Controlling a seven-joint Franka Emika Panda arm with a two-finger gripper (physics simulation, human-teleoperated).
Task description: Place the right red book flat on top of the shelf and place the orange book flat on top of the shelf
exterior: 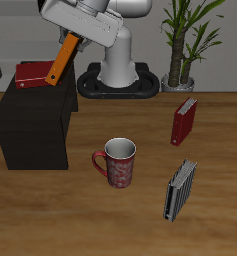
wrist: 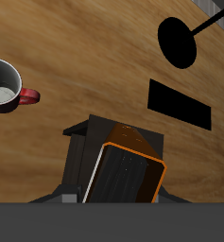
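The right red book (exterior: 32,75) lies flat on top of the black shelf (exterior: 35,125). My gripper (exterior: 72,42) is shut on the upper end of the orange book (exterior: 61,60), which hangs tilted over the shelf top with its lower end close beside the red book. I cannot tell whether it touches. In the wrist view the orange book (wrist: 128,177) fills the near field, with the shelf (wrist: 80,149) dark below it. The red book is hidden there, but my fingertips show at both sides of the orange book.
A red patterned mug (exterior: 117,162) stands before the shelf and also shows in the wrist view (wrist: 5,85). A darker red book (exterior: 184,121) and a grey-and-black striped book (exterior: 181,190) stand upright. A potted plant (exterior: 185,45) stands at the back.
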